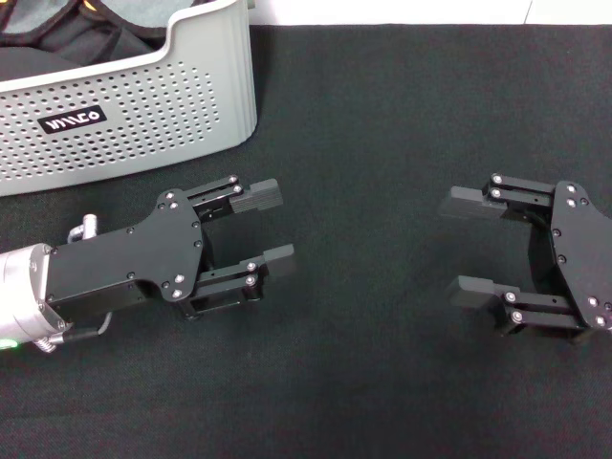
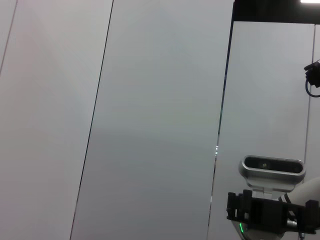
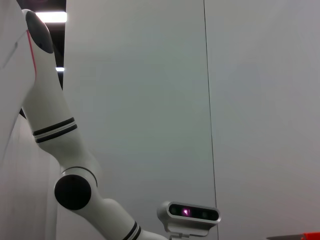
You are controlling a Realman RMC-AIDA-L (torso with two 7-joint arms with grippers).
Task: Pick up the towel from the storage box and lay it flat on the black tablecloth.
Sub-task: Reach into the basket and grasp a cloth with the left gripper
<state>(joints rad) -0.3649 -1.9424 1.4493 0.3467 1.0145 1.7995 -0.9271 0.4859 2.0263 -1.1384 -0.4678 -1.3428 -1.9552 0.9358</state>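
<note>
The storage box (image 1: 143,105) stands at the far left of the head view, pale grey with perforated walls and a black label. Inside it lies a black garment (image 1: 57,43). A grey fold (image 1: 143,24) and a sliver of yellow-orange (image 1: 91,5) beside it may be the towel; most of it is hidden. The black tablecloth (image 1: 382,115) covers the table. My left gripper (image 1: 273,228) is open and empty, well above the cloth in front of the box. My right gripper (image 1: 461,247) is open and empty to the right, facing it.
Both wrist views point up at pale wall panels. The left wrist view shows the other arm's wrist camera (image 2: 272,167). The right wrist view shows a white jointed arm (image 3: 55,140). A white strip (image 1: 402,11) borders the cloth's far edge.
</note>
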